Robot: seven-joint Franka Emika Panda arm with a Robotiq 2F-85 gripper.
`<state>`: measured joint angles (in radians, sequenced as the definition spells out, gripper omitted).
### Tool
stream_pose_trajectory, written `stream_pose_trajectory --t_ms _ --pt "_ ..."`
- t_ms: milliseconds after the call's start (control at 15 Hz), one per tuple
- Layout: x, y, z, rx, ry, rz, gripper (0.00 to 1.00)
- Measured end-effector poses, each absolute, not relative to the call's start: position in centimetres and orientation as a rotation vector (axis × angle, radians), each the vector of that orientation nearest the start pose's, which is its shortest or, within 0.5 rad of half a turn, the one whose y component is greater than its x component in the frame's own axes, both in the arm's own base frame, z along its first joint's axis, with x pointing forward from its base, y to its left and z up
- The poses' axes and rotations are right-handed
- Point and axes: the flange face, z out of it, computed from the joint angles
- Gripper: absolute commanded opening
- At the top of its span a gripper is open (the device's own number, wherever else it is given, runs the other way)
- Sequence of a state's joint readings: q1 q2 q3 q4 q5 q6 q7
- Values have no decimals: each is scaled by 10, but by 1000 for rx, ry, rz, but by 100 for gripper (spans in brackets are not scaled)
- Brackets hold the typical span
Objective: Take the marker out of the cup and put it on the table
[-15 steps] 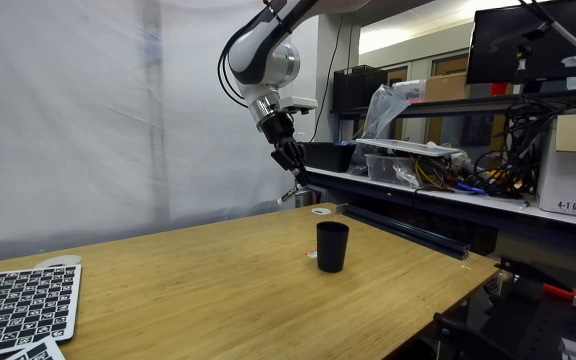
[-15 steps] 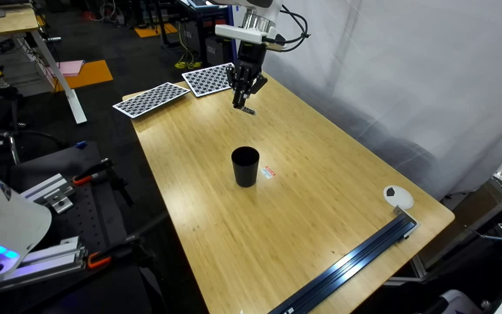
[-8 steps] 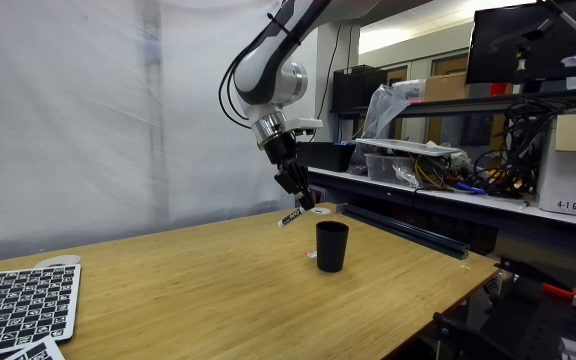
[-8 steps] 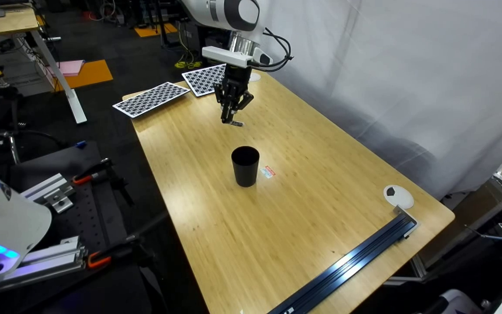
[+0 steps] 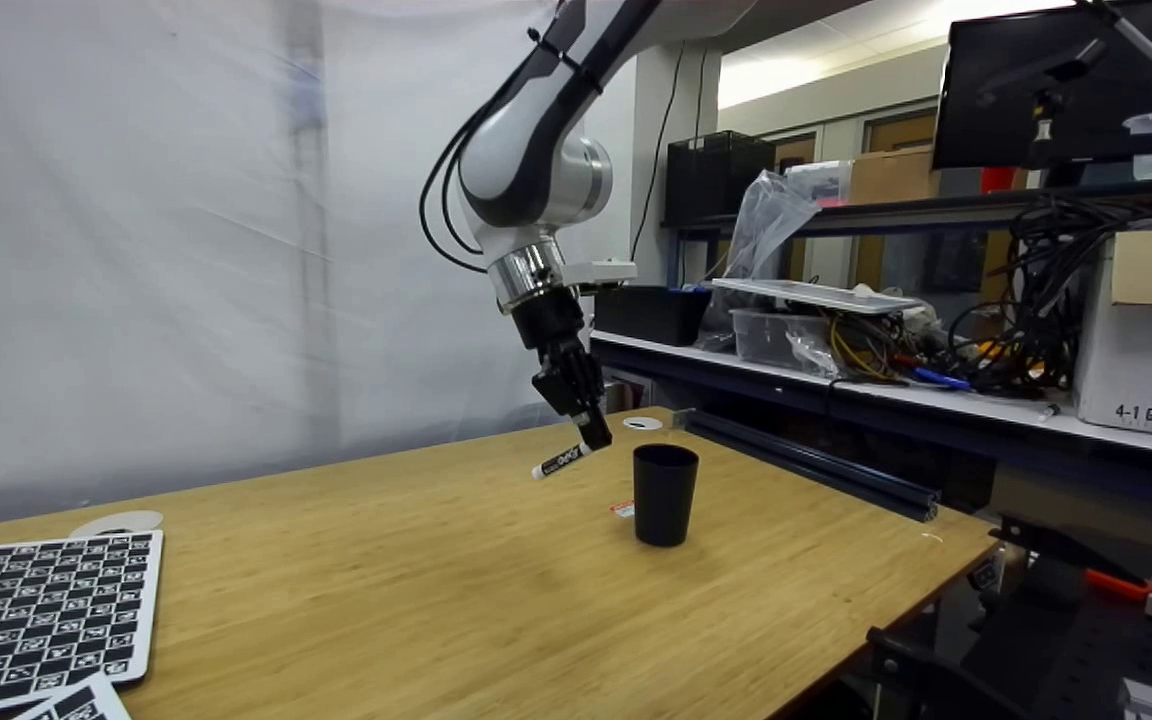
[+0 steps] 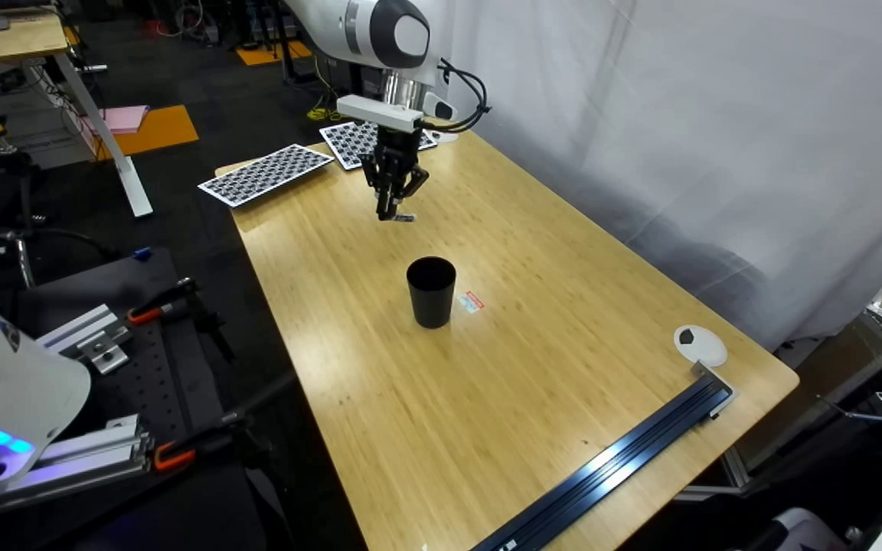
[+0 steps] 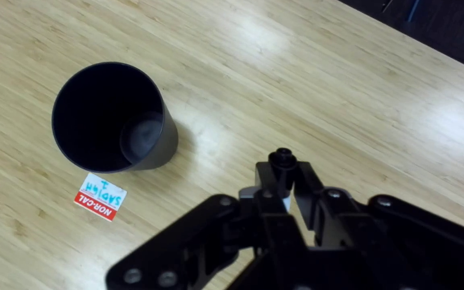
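The marker (image 5: 562, 461) is a thin black stick with printed letters and a white end. My gripper (image 5: 596, 436) is shut on it near its other end. It is held sideways, the white end tilted lower, above the wood-grain table (image 5: 386, 580). It also shows at the fingertips in an exterior view (image 6: 404, 218). In the wrist view the gripper (image 7: 284, 171) has the marker's dark end (image 7: 283, 158) between its fingers; most of the marker is hidden. The black cup (image 5: 664, 500) stands upright on the table, apart from the gripper. In the wrist view the cup (image 7: 163, 145) looks empty.
A red and white sticker (image 7: 100, 197) lies flat beside the cup. A dark metal rail (image 6: 602, 467) runs along one table end. Checkered boards (image 6: 266, 174) lie at the opposite end. A white curtain (image 5: 186, 250) hangs along one long side, and a cluttered shelf (image 5: 856, 395) stands behind.
The gripper has come down toward the table with the marker still held. In an exterior view it has also shifted left. The cup has not moved.
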<state>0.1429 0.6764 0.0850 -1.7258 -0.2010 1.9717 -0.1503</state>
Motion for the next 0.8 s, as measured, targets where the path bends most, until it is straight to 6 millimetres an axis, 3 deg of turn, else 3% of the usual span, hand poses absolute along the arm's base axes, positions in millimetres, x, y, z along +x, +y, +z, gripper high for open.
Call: stream_pose_trajectory --t_ms 400,800 --pt "595 96 109 -3082 -699 639 5" --pt "597 111 102 -3072 -723 564 5"
